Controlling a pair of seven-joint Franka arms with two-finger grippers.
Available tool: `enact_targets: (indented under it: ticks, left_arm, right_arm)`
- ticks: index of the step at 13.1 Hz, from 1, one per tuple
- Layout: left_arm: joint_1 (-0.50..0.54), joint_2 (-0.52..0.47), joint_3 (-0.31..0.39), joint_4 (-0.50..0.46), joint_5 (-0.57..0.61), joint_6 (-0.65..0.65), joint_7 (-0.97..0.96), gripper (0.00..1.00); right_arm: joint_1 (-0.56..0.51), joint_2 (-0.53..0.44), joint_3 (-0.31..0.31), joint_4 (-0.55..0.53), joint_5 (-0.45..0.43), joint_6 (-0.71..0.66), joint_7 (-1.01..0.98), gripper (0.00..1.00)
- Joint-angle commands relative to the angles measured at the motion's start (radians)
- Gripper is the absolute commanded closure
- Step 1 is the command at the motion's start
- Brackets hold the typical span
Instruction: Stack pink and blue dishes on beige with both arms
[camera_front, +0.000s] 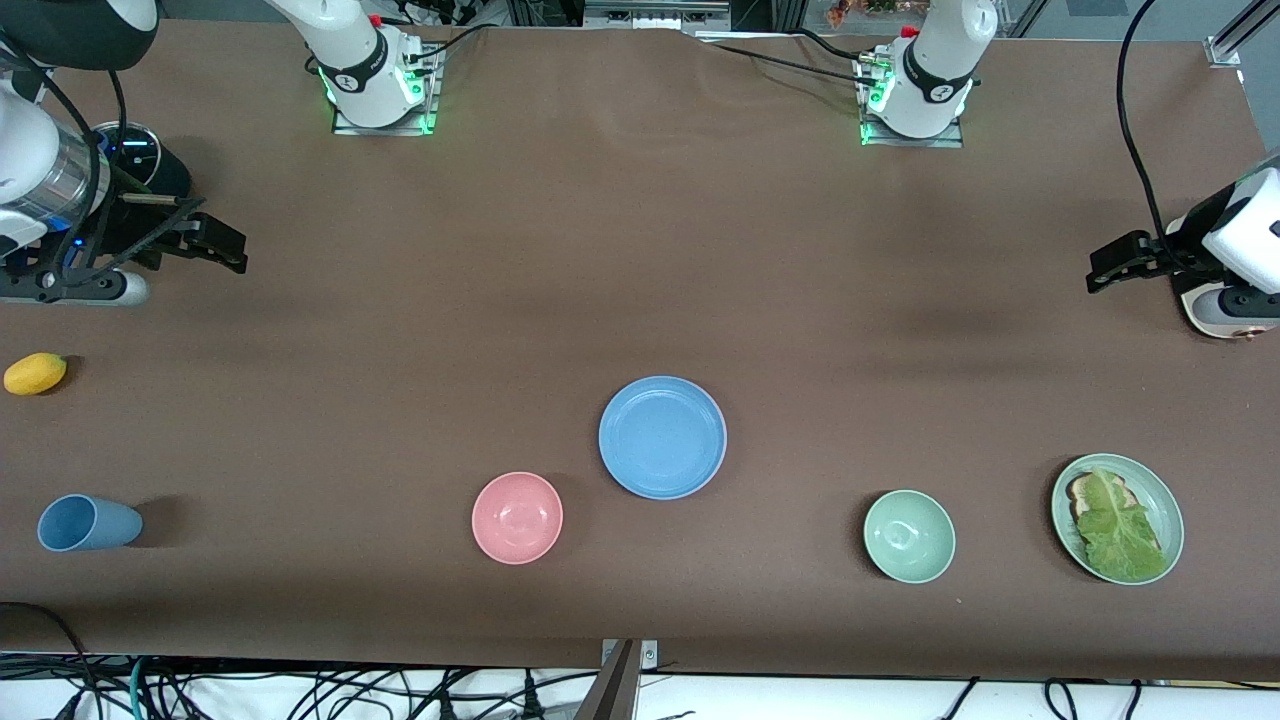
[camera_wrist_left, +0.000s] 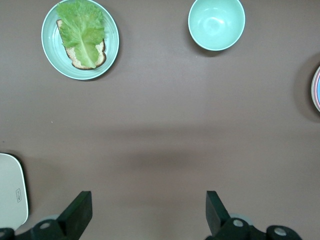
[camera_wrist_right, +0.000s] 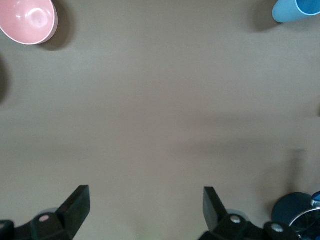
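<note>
The sky-blue plate (camera_front: 662, 437) lies flat at the middle of the table. In the left wrist view its rim (camera_wrist_left: 318, 89) shows at the picture's edge, with a thin pink plate edge (camera_wrist_left: 314, 91) just under it. The beige plate is hidden or out of view. My left gripper (camera_front: 1105, 270) (camera_wrist_left: 148, 200) hovers open and empty over bare table at the left arm's end. Over the right arm's end my right gripper (camera_front: 225, 250) (camera_wrist_right: 146, 196) is also open, with nothing between its fingers. Both are far from the plate.
A small pink bowl (camera_front: 517, 517) (camera_wrist_right: 27, 20) sits beside the blue plate, nearer the camera. A green bowl (camera_front: 909, 536) (camera_wrist_left: 216, 23) and a green plate (camera_front: 1150, 490) (camera_wrist_left: 50, 47) with bread and lettuce lie toward the left arm's end. A tipped blue cup (camera_front: 88, 523) and a lemon (camera_front: 35, 373) lie at the right arm's end.
</note>
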Motion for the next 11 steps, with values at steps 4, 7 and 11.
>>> enact_targets:
  ticks: [4, 7, 11]
  left_arm:
    - [-0.007, -0.003, 0.007, 0.001, -0.018, 0.002, 0.019, 0.0]
    - [-0.007, -0.003, 0.007, 0.001, -0.018, 0.001, 0.019, 0.0]
    - [-0.007, -0.003, 0.007, 0.002, -0.018, 0.001, 0.019, 0.0]
  right_arm:
    - [0.013, -0.004, 0.011, 0.014, -0.017, -0.015, -0.006, 0.0]
    - [0.013, -0.004, 0.008, 0.015, -0.015, -0.015, -0.012, 0.0]
    - [0.013, -0.004, 0.009, 0.014, -0.018, -0.01, -0.015, 0.0]
